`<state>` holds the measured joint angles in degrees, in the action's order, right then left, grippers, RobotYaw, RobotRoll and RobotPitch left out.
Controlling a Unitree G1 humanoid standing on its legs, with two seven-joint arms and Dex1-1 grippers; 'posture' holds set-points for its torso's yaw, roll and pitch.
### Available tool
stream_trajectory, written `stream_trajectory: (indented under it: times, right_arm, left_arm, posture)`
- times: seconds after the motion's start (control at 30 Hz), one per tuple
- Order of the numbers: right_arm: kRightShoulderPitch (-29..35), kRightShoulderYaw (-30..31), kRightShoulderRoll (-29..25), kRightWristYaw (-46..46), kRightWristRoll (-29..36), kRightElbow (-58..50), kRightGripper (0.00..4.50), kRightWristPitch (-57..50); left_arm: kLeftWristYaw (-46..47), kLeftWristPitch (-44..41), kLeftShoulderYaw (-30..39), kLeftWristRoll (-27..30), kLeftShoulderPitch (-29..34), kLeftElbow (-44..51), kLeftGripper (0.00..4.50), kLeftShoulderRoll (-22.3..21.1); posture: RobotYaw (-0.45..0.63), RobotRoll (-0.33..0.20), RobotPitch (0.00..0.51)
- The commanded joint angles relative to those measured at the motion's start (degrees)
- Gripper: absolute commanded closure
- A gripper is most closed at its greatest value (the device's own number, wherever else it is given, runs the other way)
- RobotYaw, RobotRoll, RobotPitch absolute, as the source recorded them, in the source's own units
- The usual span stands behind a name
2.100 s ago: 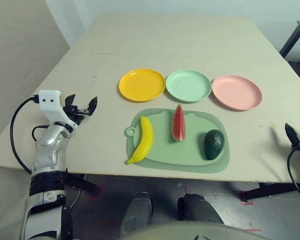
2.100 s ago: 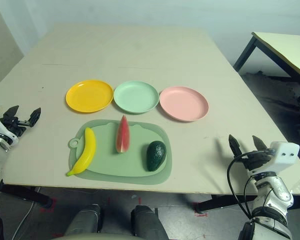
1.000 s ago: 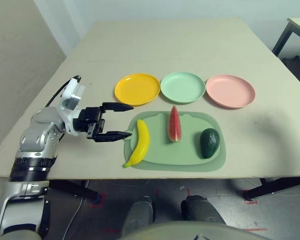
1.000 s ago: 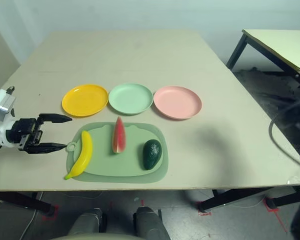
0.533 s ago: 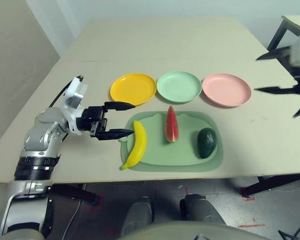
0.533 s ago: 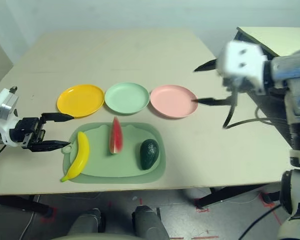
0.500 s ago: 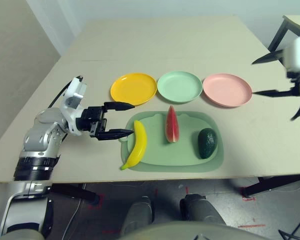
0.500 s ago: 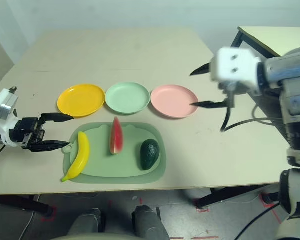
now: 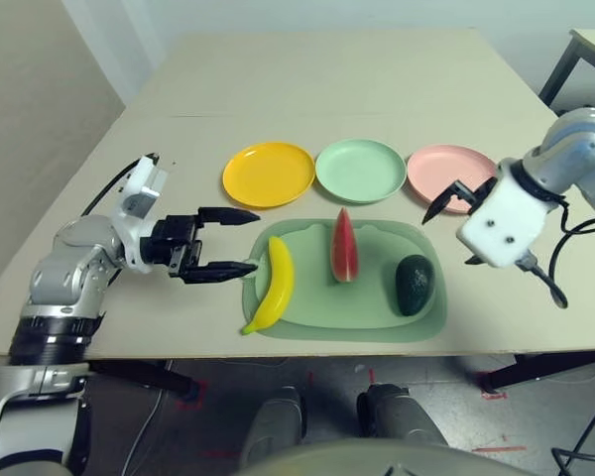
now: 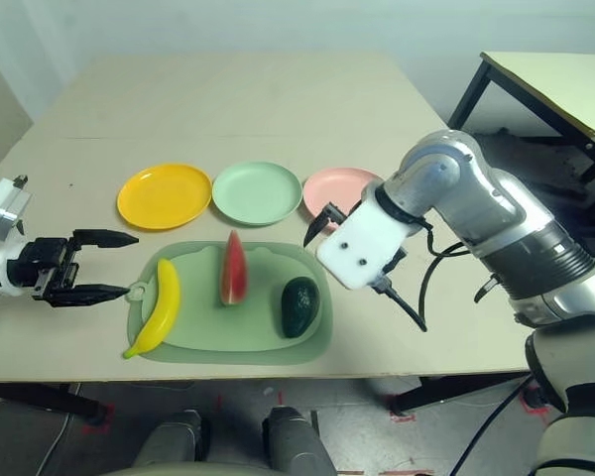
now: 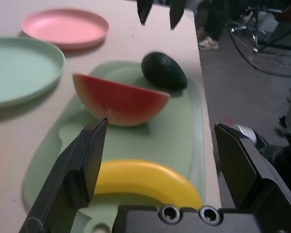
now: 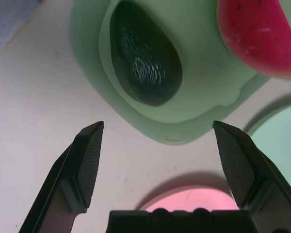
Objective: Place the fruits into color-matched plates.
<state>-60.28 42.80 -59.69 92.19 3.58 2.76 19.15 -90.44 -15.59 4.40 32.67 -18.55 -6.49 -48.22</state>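
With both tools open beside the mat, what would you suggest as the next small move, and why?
Probably ease the left tool forward around the banana. Its open fingers point at the banana's upper end, a short gap away, and the yellow plate stands empty just beyond.

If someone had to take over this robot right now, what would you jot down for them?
Left gripper: open, empty, just left of the banana.
Right gripper: open, empty, above the table near the pink plate, pointing down towards the avocado.
Banana, watermelon and avocado all lie on the green mat.
Yellow plate, green plate and pink plate are empty.
Done: nothing. Left: all three fruits.
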Motion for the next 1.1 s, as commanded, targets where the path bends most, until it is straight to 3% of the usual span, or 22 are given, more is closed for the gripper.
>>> stream_trajectory:
  times: [0.03,0.43,1.1]
  right_arm:
    - [-1.9,2.9,0.0,0.3,-0.8,-1.0,0.00,0.4]
    - [-2.0,7.4,-0.2,0.3,-3.3,-5.1,0.00,5.7]
    - [0.1,9.5,6.7,0.3,-8.9,-4.3,0.00,0.8]
  left_arm:
    - [-1.8,-1.2,-1.6,-0.7,-0.4,-0.1,0.01,-1.5]
    - [-2.1,0.8,-3.3,-1.2,-2.5,-2.9,0.01,-1.6]
    - [-2.1,1.2,-2.4,-0.6,-3.4,-2.9,0.01,-2.5]
  posture:
    - [0.00,0.000,0.093]
    - [0.00,0.000,0.094]
    - [0.02,0.000,0.098]
